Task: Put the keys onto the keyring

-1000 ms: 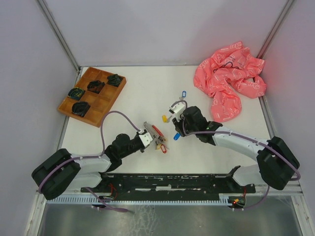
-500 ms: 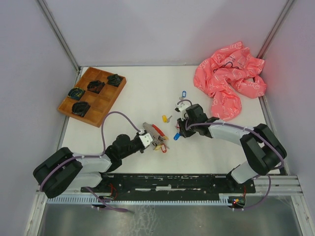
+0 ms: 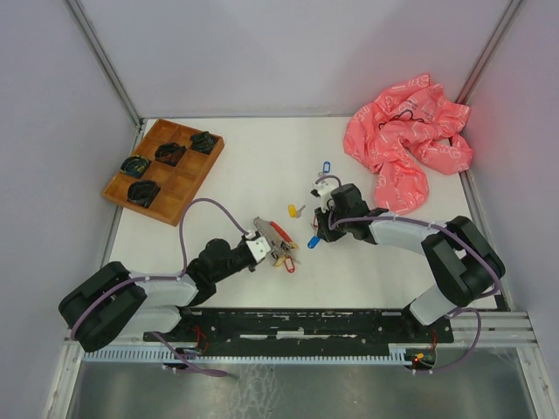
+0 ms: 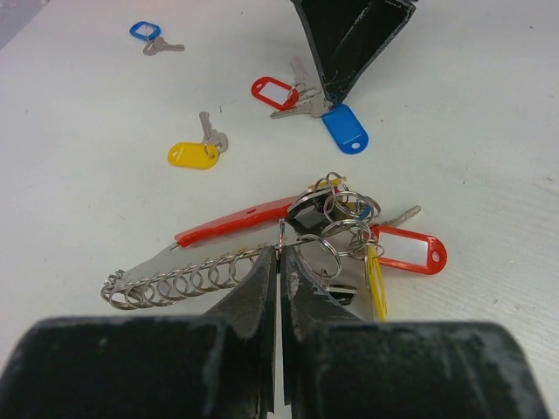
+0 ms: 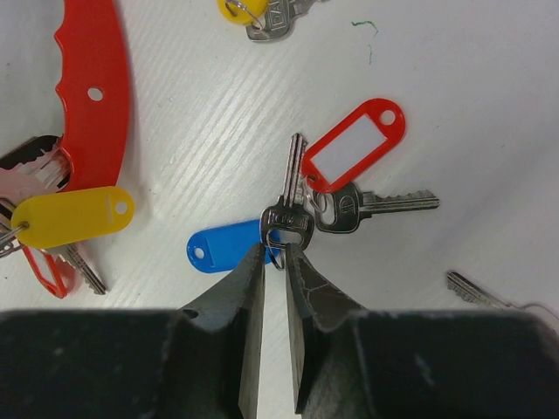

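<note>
Grip status, left side first. I find my left pincer (image 4: 279, 255) closed tight on a thin wire loop of the keyring (image 4: 325, 229), which lies on the bench (image 4: 489, 122) directly ahead of its tips. The cluster is made of interlinked steel split rings. A chain of small loops (image 4: 179, 284) trails to the pincer's left, and a flat curved red piece (image 4: 231, 225) lies just beyond that. A red tag (image 4: 409, 251) and a yellow tag (image 4: 376, 281), just right of the tips, appear to hang on the cluster already. I judge the cluster light, loose and floppy: only the pinched loop is controlled, and the rest will swing.

Farther ahead of that pincer lie loose keys: a yellow-tagged key (image 4: 194, 155) and, well beyond, a far blue key (image 4: 144, 30).

My right pincer (image 5: 278, 253) has its jaws drawn near together either side of the small ring at the head of the blue-tagged key (image 5: 286, 216). It is not clamped yet; the jaws are still closing. That key lies flat at the tips, its blue tag (image 5: 218, 249) to their left. A red-tagged key (image 5: 354, 150) lies just beyond, to the right. The keys are thin, hard, smooth metal, probably slippery, and the tags are glossy plastic. The best hold, in my judgement, is the flat head, taken across its faces.
</note>
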{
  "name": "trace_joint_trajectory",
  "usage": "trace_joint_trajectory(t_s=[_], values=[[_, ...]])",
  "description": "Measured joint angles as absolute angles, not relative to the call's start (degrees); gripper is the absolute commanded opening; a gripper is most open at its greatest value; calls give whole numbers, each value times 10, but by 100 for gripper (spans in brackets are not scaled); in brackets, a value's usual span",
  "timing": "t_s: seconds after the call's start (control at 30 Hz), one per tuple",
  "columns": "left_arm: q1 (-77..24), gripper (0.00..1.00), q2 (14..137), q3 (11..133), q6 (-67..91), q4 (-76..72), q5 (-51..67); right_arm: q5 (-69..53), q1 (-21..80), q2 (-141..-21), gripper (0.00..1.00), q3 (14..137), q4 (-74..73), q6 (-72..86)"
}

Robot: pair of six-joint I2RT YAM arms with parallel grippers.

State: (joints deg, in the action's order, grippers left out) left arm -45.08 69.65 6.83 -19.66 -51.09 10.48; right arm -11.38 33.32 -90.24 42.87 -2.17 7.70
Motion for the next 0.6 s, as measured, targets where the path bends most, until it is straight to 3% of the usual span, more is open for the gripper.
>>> trace_joint_trajectory(t_s=[0.43,0.6], values=[[-451,3,696,67,-197,-511,106,-122,333,-905,17,423,-22,75],[-451,3,696,67,-197,-511,110,-119,333,-908,9,422,-22,69]])
